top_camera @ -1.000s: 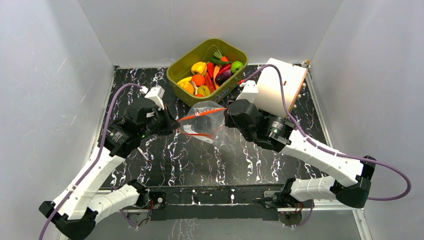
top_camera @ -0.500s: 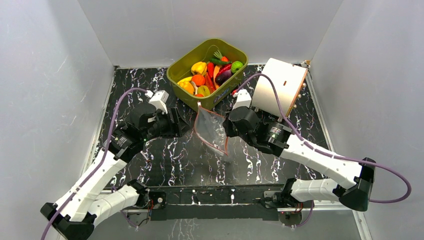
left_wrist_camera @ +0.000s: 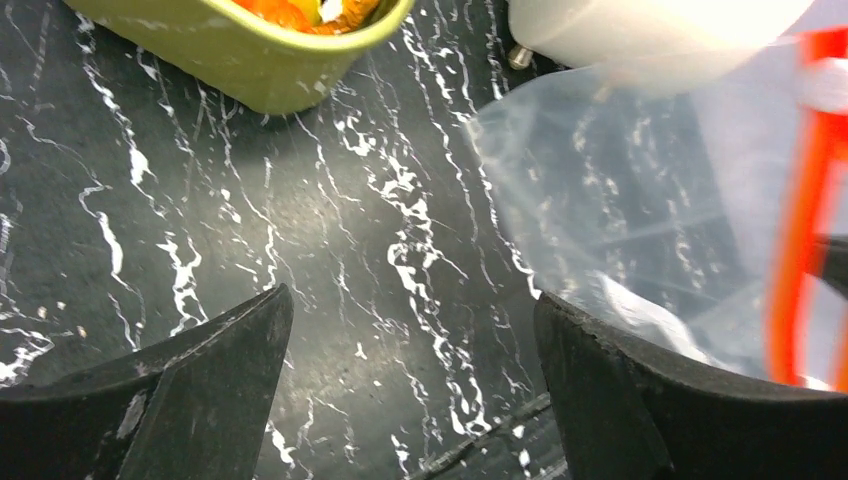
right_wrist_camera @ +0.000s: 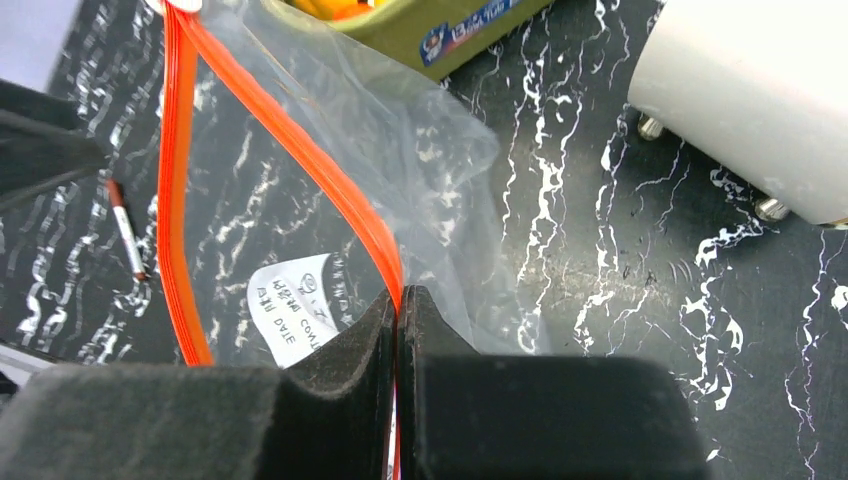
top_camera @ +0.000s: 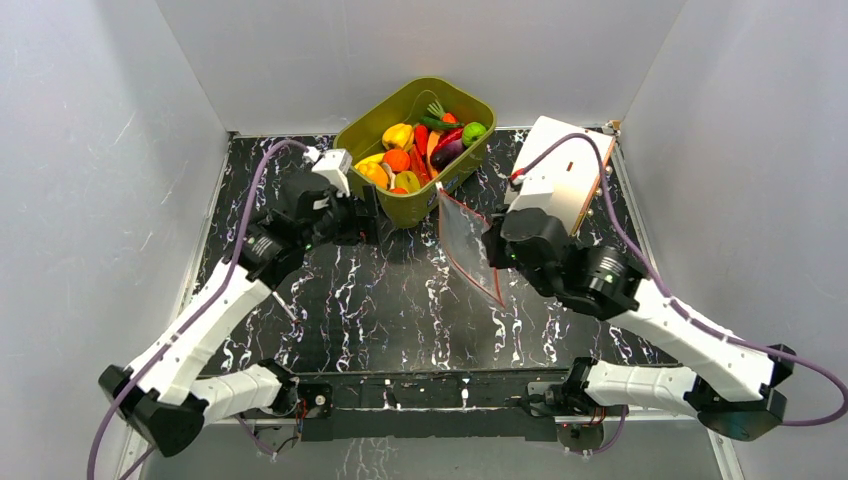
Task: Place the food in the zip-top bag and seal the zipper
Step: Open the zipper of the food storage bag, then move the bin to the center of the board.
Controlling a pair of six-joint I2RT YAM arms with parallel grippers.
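Across the black marbled table (top_camera: pixel 400 320): a wide stretch of bare marble in the middle, between the two arms and in front of the bag. On the left arm (top_camera: pixel 210 320): swung toward the back and slightly right since a second ago, when both sides held the bag stretched flat between them. At the left gripper (left_wrist_camera: pixel 410 310): now let go, fingers spread wide with only marble between them, parked just beside the near wall of the green tub (top_camera: pixel 420 205) and apart from it in the wrist view. On the right arm (top_camera: pixel 690 335): shifted rightward, with the white box (top_camera: pixel 560 180) close behind the wrist. At the right gripper (right_wrist_camera: pixel 398 295): fingers clenched tight on the bag (top_camera: pixel 462 235), right at its orange strip. As for the bag: no longer spread level, now hanging edge-on from that one grip alone, its top corner up near the tub's near right rim, its lower end low over the marble; touching or not, cannot tell. Along the zipper (right_wrist_camera: pixel 300 150): open, the two orange strips parted in a long loop and meeting at the top corner. As for the food (top_camera: pixel 415 150): piled in the tub, as before. Inside the bag: a small white label (right_wrist_camera: pixel 300 310).
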